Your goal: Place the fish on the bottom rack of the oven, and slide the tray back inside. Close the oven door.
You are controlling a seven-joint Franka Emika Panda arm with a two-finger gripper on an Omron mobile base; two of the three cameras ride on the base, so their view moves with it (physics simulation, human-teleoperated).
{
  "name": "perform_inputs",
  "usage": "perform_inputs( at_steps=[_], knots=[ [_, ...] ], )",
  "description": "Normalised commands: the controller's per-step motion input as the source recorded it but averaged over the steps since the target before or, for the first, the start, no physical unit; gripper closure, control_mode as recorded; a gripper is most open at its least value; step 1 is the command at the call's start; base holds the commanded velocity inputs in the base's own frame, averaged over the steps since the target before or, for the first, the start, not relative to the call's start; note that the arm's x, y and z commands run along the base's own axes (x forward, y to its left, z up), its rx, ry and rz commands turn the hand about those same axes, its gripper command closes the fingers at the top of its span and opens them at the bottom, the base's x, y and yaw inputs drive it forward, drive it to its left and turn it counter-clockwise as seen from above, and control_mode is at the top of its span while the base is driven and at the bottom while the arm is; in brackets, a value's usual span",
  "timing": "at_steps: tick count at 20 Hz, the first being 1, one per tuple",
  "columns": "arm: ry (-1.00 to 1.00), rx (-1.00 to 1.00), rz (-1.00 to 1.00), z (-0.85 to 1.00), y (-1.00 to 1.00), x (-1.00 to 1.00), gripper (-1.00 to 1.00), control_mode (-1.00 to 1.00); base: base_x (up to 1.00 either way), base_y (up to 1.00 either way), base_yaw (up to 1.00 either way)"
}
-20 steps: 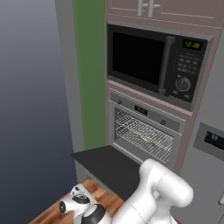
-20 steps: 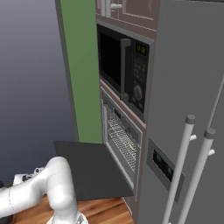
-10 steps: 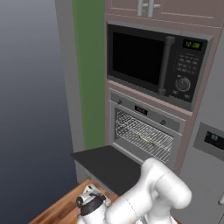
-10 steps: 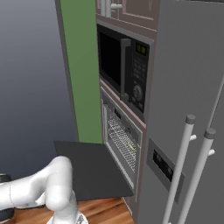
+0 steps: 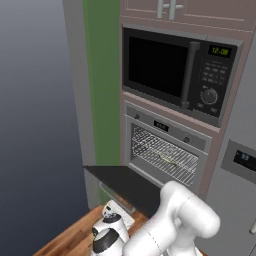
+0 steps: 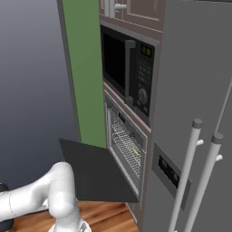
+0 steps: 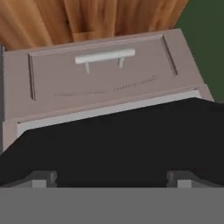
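Oven door (image 5: 131, 184) open, tilted partly up from flat. Fish (image 5: 169, 160) lying on bottom rack (image 5: 162, 154) inside oven (image 5: 165, 150), rack within cavity. Gripper (image 7: 109, 177) spread wide, empty — poised under black door panel; drawer with bar handle (image 7: 105, 57) seen beyond.

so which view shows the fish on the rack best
The left base view: the fish lies on the bottom rack, seen head-on through the open oven. In the right base view the rack is edge-on, the fish barely a speck. The hand view faces the oven door's underside.

microwave (image 5: 177, 70) clock, green digits, readable
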Motion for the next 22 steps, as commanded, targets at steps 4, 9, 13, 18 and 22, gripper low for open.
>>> perform_inputs(
  at_steps=[4,9,13,18,22],
  knots=[
    [-0.49,-0.33,-0.15,0.59,-0.76,-0.01,-1.00,-1.00,0.00,0.00,0.00],
    [-0.19,-0.15,-0.13,0.77,-1.00,0.11,-1.00,-1.00,0.00,0.00,0.00],
    [-0.06,-0.05,-0.11,0.96,-1.00,0.54,-1.00,-1.00,0.00,0.00,0.00],
    [0.00,0.00,-0.01,0.93,-1.00,0.94,-1.00,-1.00,0.00,0.00,0.00],
    [0.01,0.00,0.00,0.70,-1.00,1.00,-1.00,-1.00,0.00,0.00,0.00]
  ],
)
